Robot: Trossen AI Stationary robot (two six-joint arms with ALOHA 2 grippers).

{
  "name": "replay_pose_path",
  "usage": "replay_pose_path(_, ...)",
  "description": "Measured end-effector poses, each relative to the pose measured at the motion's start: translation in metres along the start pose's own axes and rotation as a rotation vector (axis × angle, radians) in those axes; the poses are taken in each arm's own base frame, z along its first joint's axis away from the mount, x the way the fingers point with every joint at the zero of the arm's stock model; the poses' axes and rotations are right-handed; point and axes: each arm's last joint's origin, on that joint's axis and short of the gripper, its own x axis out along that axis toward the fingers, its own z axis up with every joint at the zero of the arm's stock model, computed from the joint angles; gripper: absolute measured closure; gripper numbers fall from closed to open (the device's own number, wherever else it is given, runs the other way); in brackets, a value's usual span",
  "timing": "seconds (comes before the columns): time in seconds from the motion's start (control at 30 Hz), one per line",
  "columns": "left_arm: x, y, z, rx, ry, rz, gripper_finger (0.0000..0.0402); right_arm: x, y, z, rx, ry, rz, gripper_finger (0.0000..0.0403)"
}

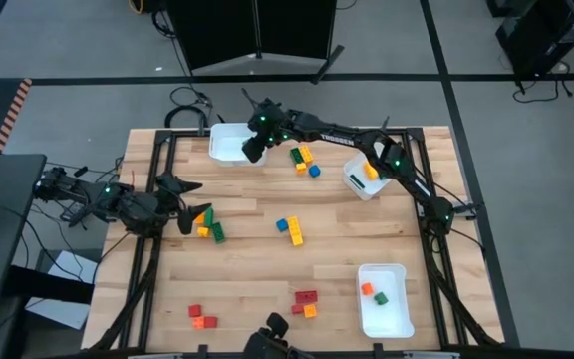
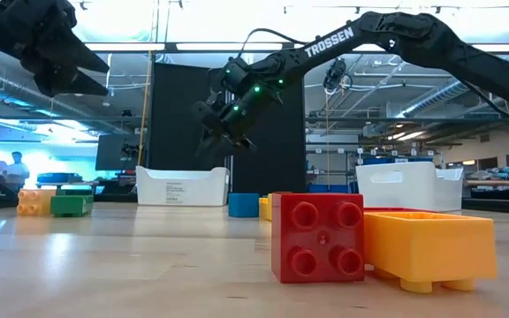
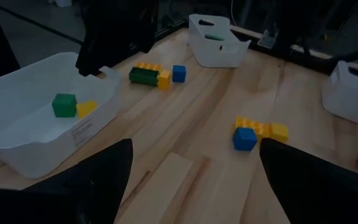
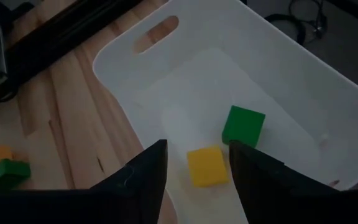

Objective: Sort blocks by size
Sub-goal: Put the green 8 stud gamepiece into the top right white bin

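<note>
- A wooden tabletop (image 1: 257,274) carries scattered blocks (image 1: 289,229) and white bins; the far bin (image 1: 225,145) holds a yellow cube (image 4: 206,165) and a green cube (image 4: 243,126).
- Right claw (image 4: 196,163) hangs over that bin, jaws parted, holding nothing.
- Left claw (image 3: 191,168) gapes wide and empty near the tabletop's left edge.
- Blocks look light, rigid and slick: pinch flat opposite sides.

Grey floor (image 1: 68,60) around the wooden table (image 1: 257,264); bright ceiling lights (image 2: 193,44); perhaps a person (image 2: 16,168) far off.

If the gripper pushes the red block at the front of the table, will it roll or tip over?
The red block looks squat with flat sides, so it would probably slide, not roll. It sits flat on the wooden table, so tipping seems unlikely. It touches an orange block, which would likely shift too.
</note>
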Motion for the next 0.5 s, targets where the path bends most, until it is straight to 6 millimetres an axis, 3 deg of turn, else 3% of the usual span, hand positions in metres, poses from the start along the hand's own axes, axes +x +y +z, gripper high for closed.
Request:
replay_pose_path(0.27, 0.0, 0.0, 0.0, 0.0, 0.001, 0.0, 0.0041, -0.006, -0.005, 0.001, 0.059, 0.032, 0.005, 0.0205)
replay_pose_path(0.5, 0.0, 0.0, 0.0, 0.0, 0.001, -0.003, 0.0041, -0.044, -0.01, 0.011, 0.092, 0.097, 0.002, 0.0205)
